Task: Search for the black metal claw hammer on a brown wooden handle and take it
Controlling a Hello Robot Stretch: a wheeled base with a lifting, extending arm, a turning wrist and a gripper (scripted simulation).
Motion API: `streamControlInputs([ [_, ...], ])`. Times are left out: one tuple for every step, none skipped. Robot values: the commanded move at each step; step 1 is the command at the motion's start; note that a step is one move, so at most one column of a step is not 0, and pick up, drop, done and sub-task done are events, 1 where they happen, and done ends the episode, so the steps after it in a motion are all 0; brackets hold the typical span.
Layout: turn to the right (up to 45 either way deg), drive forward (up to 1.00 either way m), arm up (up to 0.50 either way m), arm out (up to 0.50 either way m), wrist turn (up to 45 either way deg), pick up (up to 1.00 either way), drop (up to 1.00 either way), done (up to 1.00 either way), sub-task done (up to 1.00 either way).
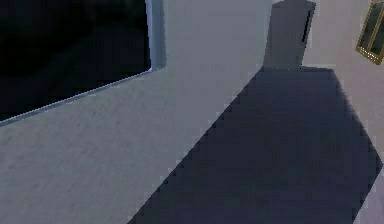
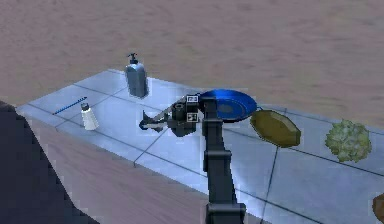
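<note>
In the arm side view my arm rises from the bottom edge over a pale tiled countertop. The gripper sits left of the white marker squares, low above the counter's middle. Its far end merges with a small dark shape on the tiles, so I cannot tell whether it holds anything. No shape here reads clearly as a hammer.
On the counter stand a grey-blue soap dispenser, a small white shaker, a thin blue stick, a blue dish, a brown-olive lump and a green leafy ball. The forward view has a dark window, a white wall, dark floor and a grey door.
</note>
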Motion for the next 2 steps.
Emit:
streamControlInputs([
  [0.0, 0.00, 0.00, 0.00, 0.0, 1.00, 0.00, 0.00, 0.00],
  [0.0, 0.00, 0.10, 0.00, 0.0, 0.00, 0.00, 0.00, 0.00],
])
